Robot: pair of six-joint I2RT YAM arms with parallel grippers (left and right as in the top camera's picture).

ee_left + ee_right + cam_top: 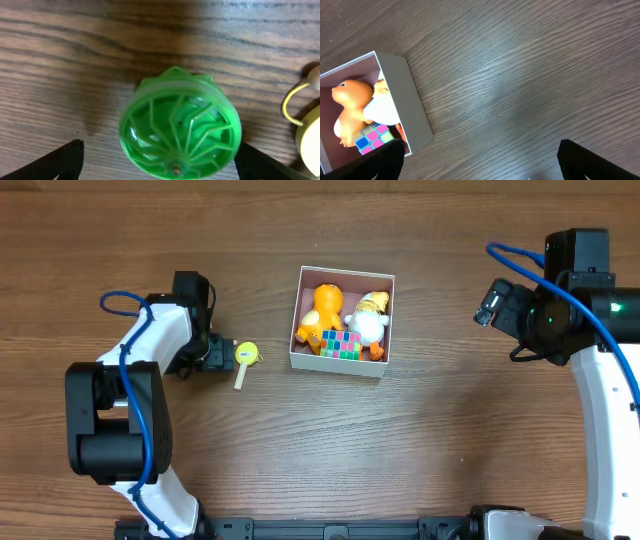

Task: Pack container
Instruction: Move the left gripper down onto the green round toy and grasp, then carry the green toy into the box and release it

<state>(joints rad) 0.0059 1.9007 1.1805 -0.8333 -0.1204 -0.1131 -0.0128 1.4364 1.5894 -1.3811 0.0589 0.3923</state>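
Observation:
The container (297, 320), a white-walled box with a pinkish-brown inside, sits mid-table. It holds an orange toy (325, 305), a white and yellow toy (370, 320) and a coloured cube (340, 345). My left gripper (212, 352) is low over the table, left of the container. In the left wrist view it (159, 150) is open, with a green wheel-shaped toy (180, 132) between its fingers. A yellow toy (245, 355) lies just right of it (310, 135). My right gripper (487, 302) is open and empty, right of the container (402, 95).
The table is dark wood. The left arm's base (227, 526) stands at the front left and the right arm (600, 380) runs along the right edge. Bare wood shows under the right gripper (480, 155).

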